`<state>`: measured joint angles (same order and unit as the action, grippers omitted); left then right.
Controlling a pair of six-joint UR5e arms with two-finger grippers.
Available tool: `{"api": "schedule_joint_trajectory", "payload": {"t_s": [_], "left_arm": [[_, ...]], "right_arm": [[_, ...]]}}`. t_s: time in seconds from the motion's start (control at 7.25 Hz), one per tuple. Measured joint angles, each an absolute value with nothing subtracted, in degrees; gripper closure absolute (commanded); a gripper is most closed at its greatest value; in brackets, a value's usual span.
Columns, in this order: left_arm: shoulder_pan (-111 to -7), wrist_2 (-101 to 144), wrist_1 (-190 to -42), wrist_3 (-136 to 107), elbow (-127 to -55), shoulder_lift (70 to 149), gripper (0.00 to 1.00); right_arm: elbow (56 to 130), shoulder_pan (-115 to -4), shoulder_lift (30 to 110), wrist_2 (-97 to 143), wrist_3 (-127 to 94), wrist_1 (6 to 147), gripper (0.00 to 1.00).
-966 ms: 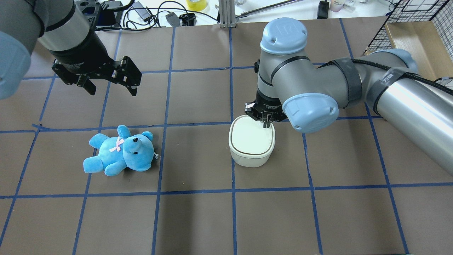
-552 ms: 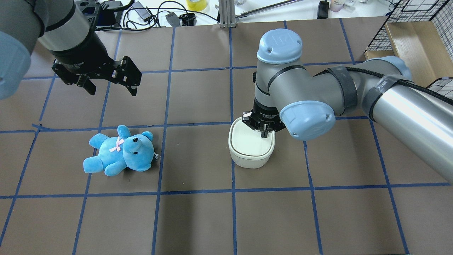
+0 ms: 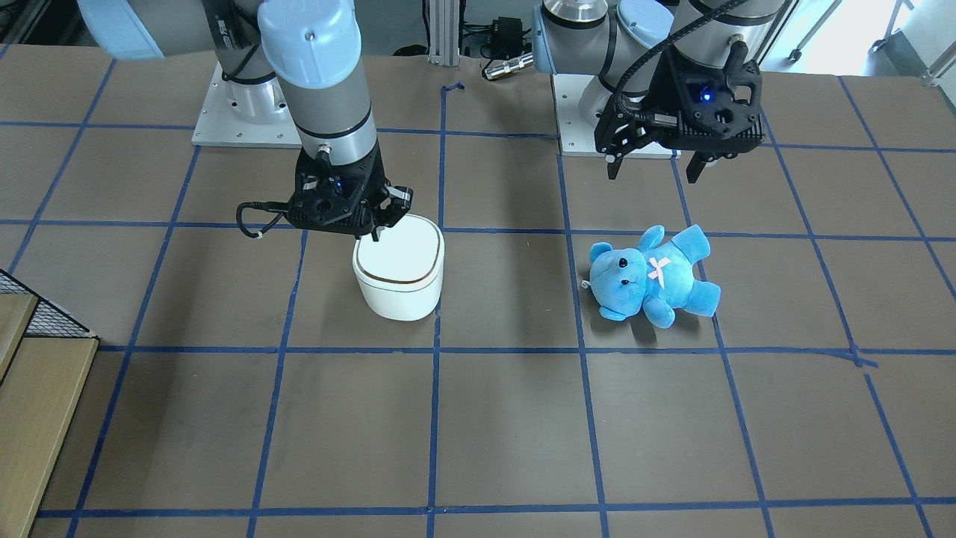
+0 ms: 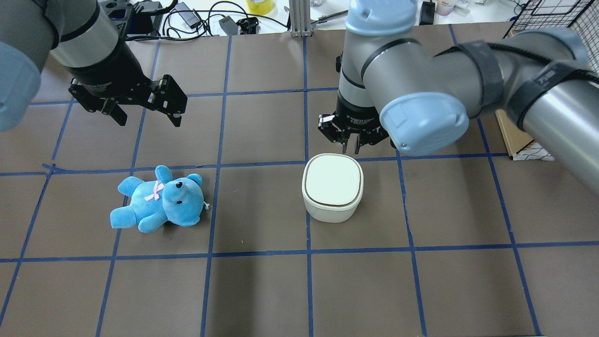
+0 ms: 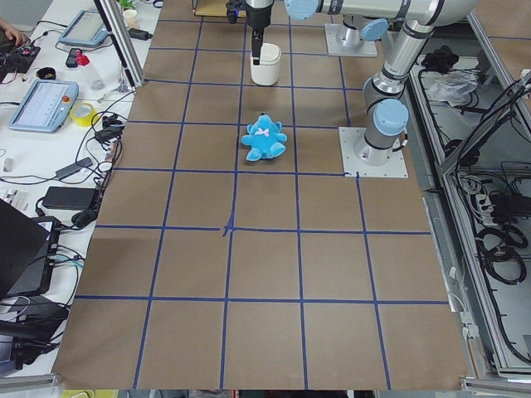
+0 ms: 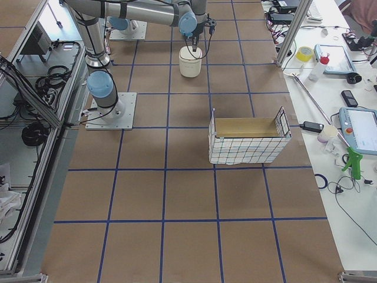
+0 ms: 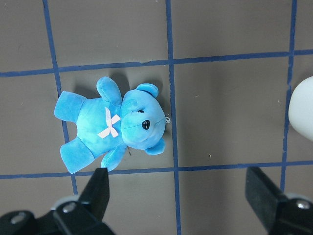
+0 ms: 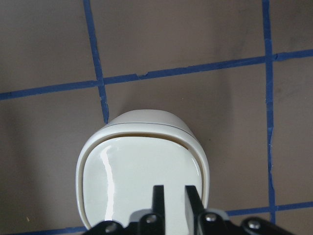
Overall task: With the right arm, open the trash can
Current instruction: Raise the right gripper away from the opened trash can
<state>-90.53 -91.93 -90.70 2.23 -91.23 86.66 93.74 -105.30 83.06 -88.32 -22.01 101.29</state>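
The white trash can [image 4: 333, 187] stands on the brown table and also shows in the front view [image 3: 399, 273]. Its lid lies flat; in the right wrist view [image 8: 142, 176] a thin dark gap runs along the lid's far edge. My right gripper [image 4: 351, 149] hangs just above the can's far edge, apart from the lid, its fingers almost together and empty [image 8: 173, 196]. In the front view it sits at the can's back rim [image 3: 373, 233]. My left gripper [image 4: 147, 118] is open and empty, above the table beyond the teddy.
A blue teddy bear [image 4: 159, 199] lies on the table to the left of the can, also in the left wrist view [image 7: 112, 125]. A wire basket with a cardboard lining [image 6: 247, 141] stands at the right side. Cables and tools lie past the far edge.
My right gripper was down on the lid near its far right corner. It has risen off the lid and drawn back to the can's far edge. The left arm has not moved.
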Motion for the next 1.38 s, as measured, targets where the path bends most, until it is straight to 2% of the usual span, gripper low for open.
{"api": "schedule_joint_trajectory", "payload": {"t_s": [0.28,0.55,1.38], "left_arm": [[-90.5,-91.9,-90.7,2.3,-91.2,86.7,0.0],[-90.5,-91.9,-90.7,2.2,-91.2,86.7,0.0],[-90.6,-91.9,-90.7,2.3,-91.2,86.7,0.0]], "right_arm": [[86.5,-102.9,83.4,-88.9,-19.3,98.0,0.0],[82.8,-99.8,83.5,-89.5,-14.9,95.2,0.0],[81.6,-96.6,83.6,-89.6,-9.8,93.7,0.0]]}}
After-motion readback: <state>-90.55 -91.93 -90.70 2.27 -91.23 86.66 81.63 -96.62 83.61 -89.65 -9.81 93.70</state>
